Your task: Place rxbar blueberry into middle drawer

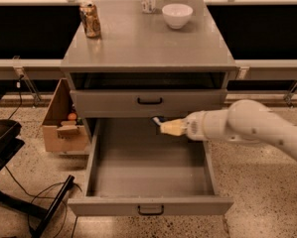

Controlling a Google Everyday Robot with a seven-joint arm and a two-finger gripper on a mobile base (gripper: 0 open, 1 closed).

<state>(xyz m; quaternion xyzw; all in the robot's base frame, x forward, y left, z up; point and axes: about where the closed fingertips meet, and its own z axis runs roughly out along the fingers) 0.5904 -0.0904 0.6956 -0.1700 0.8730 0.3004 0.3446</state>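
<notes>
While the middle drawer (pixel 150 206) stands pulled fully out, we see the gripper (pixel 162 126) over its rear, right of centre, just under the front of the closed drawer above (pixel 113 103), with the white arm (pixel 247 128) extending from the right. The rxbar blueberry (pixel 156 119) is pinched at the gripper's tip, off the drawer floor. Only a short dark end with a white fleck shows, sticking out left and slightly up. We read its long axis as roughly in line with the gripper, but we can't confirm that. Wrapper text isn't legible to us. On the cabinet top (pixel 148 48) we see a gold-brown soda can (pixel 90 20) rear left and a white bowl (pixel 177 15) rear right, with no readable print on either.
</notes>
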